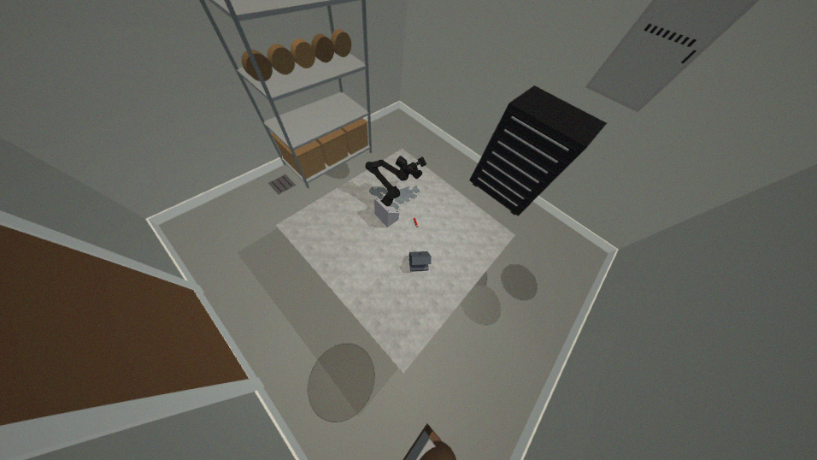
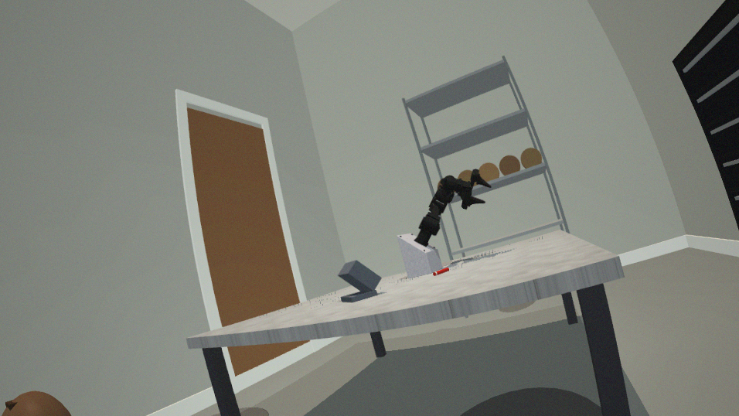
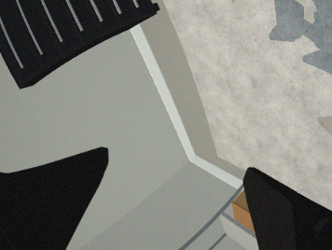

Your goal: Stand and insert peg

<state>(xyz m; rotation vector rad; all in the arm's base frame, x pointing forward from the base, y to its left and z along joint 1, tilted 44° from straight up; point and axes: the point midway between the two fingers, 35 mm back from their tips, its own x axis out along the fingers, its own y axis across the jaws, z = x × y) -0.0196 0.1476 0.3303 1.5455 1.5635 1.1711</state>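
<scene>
The red peg lies on its side on the table, between the arm's base and the sloped panel. Its white band is near the end toward the panel. The dark grey sloped panel stands on a flat foot; its hole is too small to make out surely. My gripper is raised high above the table, away from the peg and panel. In the wrist view the gripper is wide open with nothing between its fingers. The peg and panel are outside the wrist view.
The arm stands on a light grey base block, close to the peg. A shelf rack stands behind the table. A black drawer cabinet stands beyond the table's side.
</scene>
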